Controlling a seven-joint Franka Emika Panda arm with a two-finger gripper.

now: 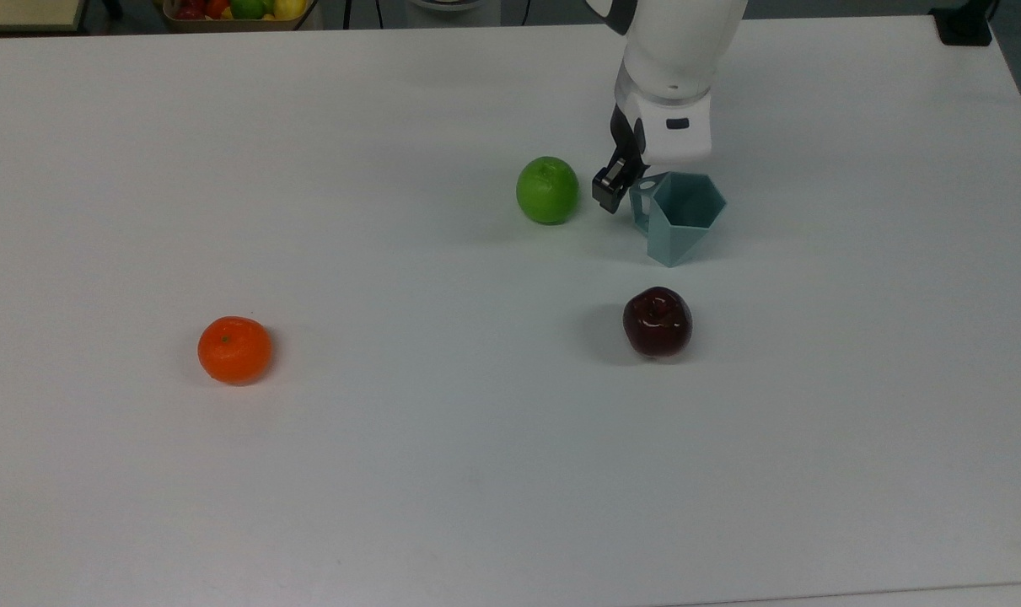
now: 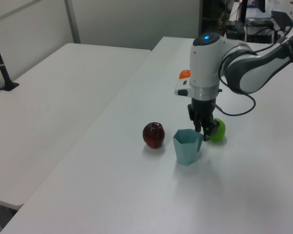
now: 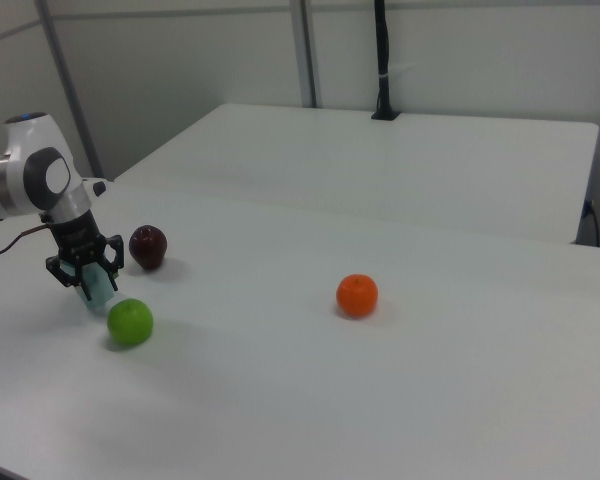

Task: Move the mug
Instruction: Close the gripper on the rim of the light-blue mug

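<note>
Top view: the mug (image 1: 681,215) is seen upright on the white worktop (image 1: 392,472), just to the top view's right of the hand (image 1: 618,187). The hand is lowered at the mug's handle side; one black finger (image 1: 608,187) is seen just outside the handle, toward the green apple (image 1: 547,190). The other finger is hidden behind the wrist housing, so whether the hand is apart or together cannot be told from here. The green apple is near the hand on the top view's left; the dark red apple (image 1: 657,321) is further off, below the mug in the picture. The orange (image 1: 234,349) is well apart, far to the top view's left. A bin of fruit (image 1: 233,12) is cut off at the top edge. No readable writing is found.

Left view: the hand (image 2: 203,132) is pointed down at the mug's (image 2: 187,146) rim on its handle side, the green apple (image 2: 217,130) partly behind it. The red apple (image 2: 154,134) is on the mug's far side from the hand. Finger gap not resolvable.

Right view: the hand (image 3: 85,278) is placed over the mug (image 3: 99,289), which is mostly covered; the fingers look spread around it, contact not confirmed.
</note>
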